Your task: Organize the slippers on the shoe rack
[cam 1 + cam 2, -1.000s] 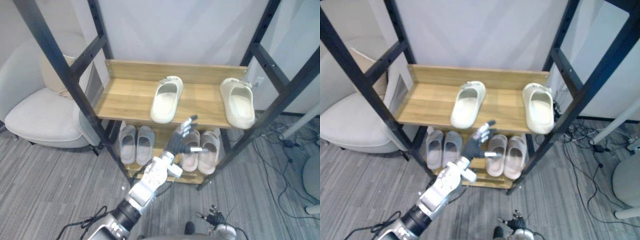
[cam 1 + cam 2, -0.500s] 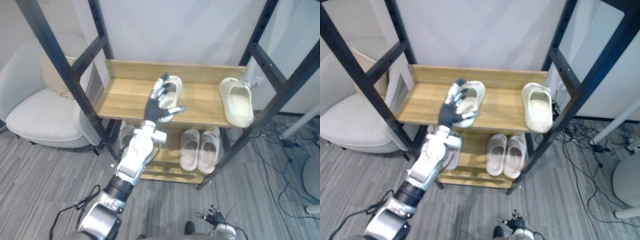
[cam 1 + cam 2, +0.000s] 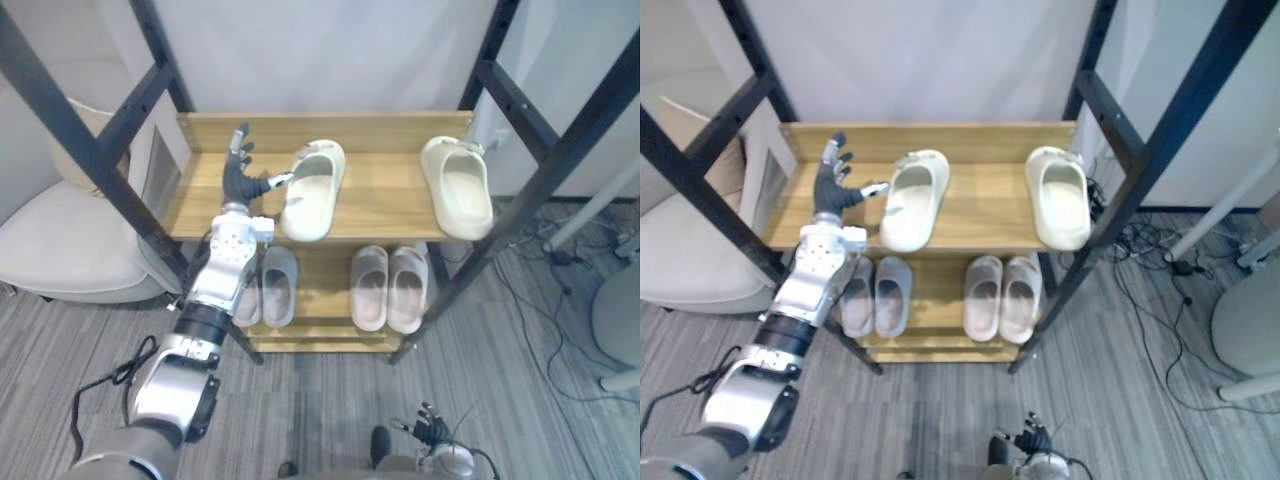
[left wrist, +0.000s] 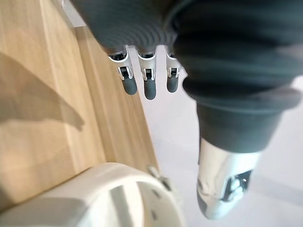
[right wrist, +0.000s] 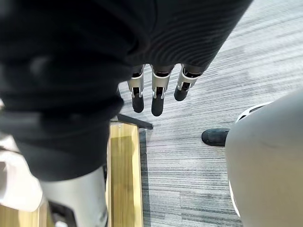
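Note:
Two cream slippers lie apart on the rack's upper wooden shelf (image 3: pixel 200 205): one (image 3: pixel 312 190) near the middle, the other (image 3: pixel 458 185) at the right end. On the lower shelf stand a grey pair (image 3: pixel 268 287) and a beige pair (image 3: pixel 388 288). My left hand (image 3: pixel 238 180) is raised over the upper shelf just left of the middle cream slipper (image 4: pixel 118 201). It is open, fingers (image 4: pixel 149 85) straight, thumb (image 4: pixel 222 189) pointing at the slipper's side; I cannot tell if it touches. My right hand (image 3: pixel 428 432) hangs low over the floor, open, fingers (image 5: pixel 157 97) straight, holding nothing.
Black metal posts (image 3: pixel 85 130) frame the rack on both sides. A white armchair (image 3: pixel 60 240) stands to the left of the rack. Cables (image 3: pixel 560 265) trail over the grey carpet to the right, near a round white base (image 3: pixel 620 320).
My left hand rose from in front of the lower shelf to the upper shelf, then moved to the left of the middle cream slipper. The camera also shifted. The slippers have not moved.

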